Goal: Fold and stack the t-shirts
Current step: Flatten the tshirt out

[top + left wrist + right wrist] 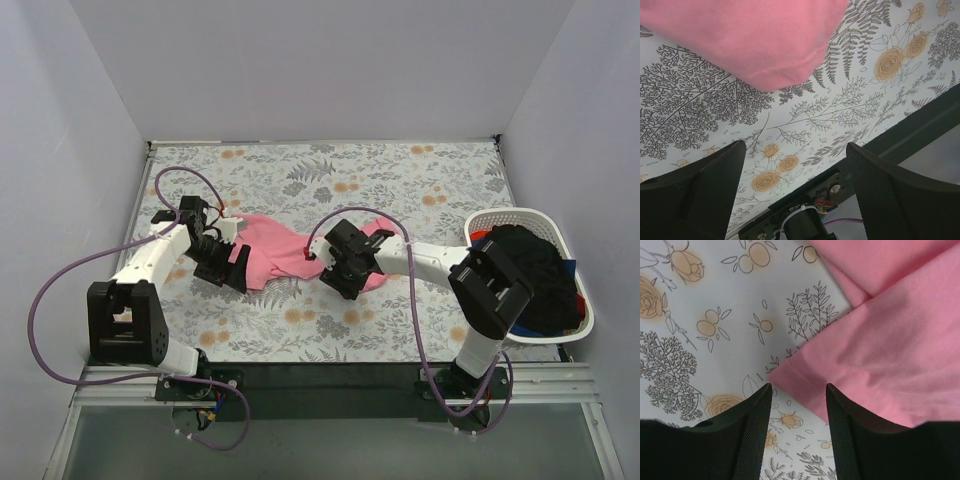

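Left jaws gape wide, right jaws part more narrowly (neither holds cloth). Between them the salmon-pink t-shirt [280,247] lies crumpled at the middle of the worktop [400,180]; dark t-shirts [535,275] fill the white basket [505,213] at 3 o'clock.

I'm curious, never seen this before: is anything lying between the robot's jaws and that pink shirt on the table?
Nothing visible. Both pairs of jaws stand open above the tablecloth, and the pink shirt lies right ahead: its hem corner beyond the left jaws, a folded edge at the tips of the right jaws.
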`<state>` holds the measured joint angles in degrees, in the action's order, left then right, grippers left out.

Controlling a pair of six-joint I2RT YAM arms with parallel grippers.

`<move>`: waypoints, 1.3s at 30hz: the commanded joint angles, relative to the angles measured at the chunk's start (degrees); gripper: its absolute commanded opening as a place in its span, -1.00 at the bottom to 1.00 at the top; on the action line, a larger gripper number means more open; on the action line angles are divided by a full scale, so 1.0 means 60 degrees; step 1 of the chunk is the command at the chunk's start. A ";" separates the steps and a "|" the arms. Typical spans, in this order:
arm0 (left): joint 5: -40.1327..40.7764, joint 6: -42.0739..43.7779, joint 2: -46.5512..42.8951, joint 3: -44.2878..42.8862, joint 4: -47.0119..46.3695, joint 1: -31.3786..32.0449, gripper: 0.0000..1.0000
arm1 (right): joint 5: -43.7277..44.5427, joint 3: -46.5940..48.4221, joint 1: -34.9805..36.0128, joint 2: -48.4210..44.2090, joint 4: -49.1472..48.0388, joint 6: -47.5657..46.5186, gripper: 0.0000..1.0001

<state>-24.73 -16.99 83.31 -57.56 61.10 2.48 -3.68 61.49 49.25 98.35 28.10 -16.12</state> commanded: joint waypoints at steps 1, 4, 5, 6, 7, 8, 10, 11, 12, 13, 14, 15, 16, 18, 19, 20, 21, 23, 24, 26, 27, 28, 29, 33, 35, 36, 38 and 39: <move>0.0035 -0.0068 -0.0423 0.0043 -0.0208 0.0055 0.63 | 0.0525 0.0576 0.0155 0.0278 -0.0332 0.0357 0.08; 0.0035 -0.0083 -0.0452 -0.0016 -0.0223 0.0055 0.63 | 0.0570 0.0635 0.0170 0.0513 -0.0361 0.0518 0.07; 0.0049 -0.0083 -0.0467 -0.0045 -0.0208 0.0055 0.63 | 0.0570 0.0678 0.0184 0.0528 -0.0362 0.0548 0.05; 0.0050 -0.0068 -0.0481 -0.0074 -0.0193 0.0055 0.63 | 0.0570 0.0708 0.0242 0.0485 -0.0333 0.0577 0.05; 0.0079 -0.0054 -0.0496 -0.0075 -0.0179 0.0055 0.63 | 0.0570 0.0737 0.0287 0.0426 -0.0347 0.0577 0.05; 0.0122 -0.0024 -0.0539 -0.0075 -0.0164 0.0055 0.63 | 0.0570 0.0766 0.0316 0.0353 -0.0332 0.0592 0.05; 0.0137 -0.0010 -0.0584 -0.0089 -0.0149 0.0055 0.63 | 0.0570 0.0942 0.0433 0.0191 -0.0201 0.0650 0.05; 0.0137 0.0005 -0.0584 -0.0104 -0.0120 0.0055 0.63 | 0.0570 0.0986 0.0462 0.0104 -0.0142 0.0679 0.05; 0.0137 0.0005 -0.0584 -0.0118 -0.0106 0.0055 0.63 | 0.0570 0.1088 0.0492 0.0089 -0.0098 0.0709 0.04; 0.0137 0.0005 -0.0584 -0.0133 -0.0091 0.0055 0.63 | 0.0570 0.1147 0.0507 0.0074 -0.0054 0.0709 0.04; 0.0123 -0.0009 -0.0584 -0.0148 -0.0076 0.0055 0.64 | 0.0570 0.1176 0.0521 0.0088 -0.0039 0.0738 0.04; 0.0123 -0.0024 -0.0584 -0.0162 -0.0076 0.0055 0.63 | 0.0570 0.1191 0.0521 0.0074 -0.0039 0.0738 0.04; 0.0108 -0.0039 -0.0584 -0.0191 -0.0076 0.0070 0.64 | 0.0570 0.1220 0.0521 0.0117 -0.0039 0.0738 0.04; 0.0079 -0.0039 -0.0540 -0.0235 -0.0061 0.0070 0.63 | 0.0570 0.1235 0.0536 0.0308 -0.0010 0.0782 0.04; 0.0064 -0.0039 -0.0540 -0.0279 -0.0076 0.0070 0.64 | 0.0570 0.1221 0.0536 0.0395 -0.0010 0.0782 0.03; 0.0050 -0.0039 -0.0525 -0.0309 -0.0047 0.0070 0.63 | 0.0570 0.1206 0.0536 0.0570 -0.0039 0.0797 0.02; 0.0035 -0.0010 -0.0525 -0.0338 -0.0032 0.0070 0.63 | 0.0541 0.1177 0.0536 0.0645 -0.0039 0.0797 0.01; 0.0020 0.0078 -0.0598 -0.0368 0.0026 0.0099 0.63 | 0.0541 0.1148 0.0536 0.0893 -0.0039 0.0840 -0.05; 0.0020 0.0078 -0.0598 -0.0382 0.0041 0.0114 0.63 | 0.0541 0.1133 0.0536 0.0938 -0.0039 0.0841 -0.08; 0.0020 0.0151 -0.0686 -0.0382 0.0070 0.0158 0.64 | 0.0526 0.1031 0.0536 0.1026 -0.0039 0.0841 -0.15; 0.0006 0.0166 -0.0701 -0.0382 0.0099 0.0187 0.63 | 0.0526 0.0987 0.0551 0.1041 -0.0010 0.0855 -0.17; 0.0006 0.0195 -0.0716 -0.0397 0.0100 0.0187 0.64 | 0.0526 0.0914 0.0551 0.1055 -0.0025 0.0870 -0.19; -0.0023 0.0254 -0.0774 -0.0382 0.0129 0.0260 0.63 | 0.0526 0.0870 0.0551 0.1084 -0.0039 0.0870 -0.22; -0.0024 0.0430 -0.1110 -0.0222 0.0027 0.0699 0.63 | 0.0934 0.0592 0.0565 0.1187 -0.0025 0.0841 -0.60; -0.0052 0.0590 -0.1257 -0.0119 -0.0163 0.1006 0.62 | 0.0936 0.0503 0.0522 0.1042 -0.0010 0.0855 -0.90; -0.0125 0.0722 -0.1417 0.0055 -0.0222 0.1065 0.61 | 0.0835 0.0459 0.0463 0.0954 0.0005 0.0856 -0.97; -0.0301 0.1000 -0.1681 0.0290 -0.0600 0.1182 0.60 | 0.0717 0.0430 0.0375 0.0677 0.0077 0.0841 -0.97; -0.0418 0.1204 -0.1972 0.0611 -0.0806 0.1227 0.56 | 0.0426 0.0415 0.0244 0.0588 0.0121 0.0812 -0.97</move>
<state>-25.08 -13.78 75.92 -56.69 59.86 9.06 0.56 65.93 51.79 103.61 26.39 -11.14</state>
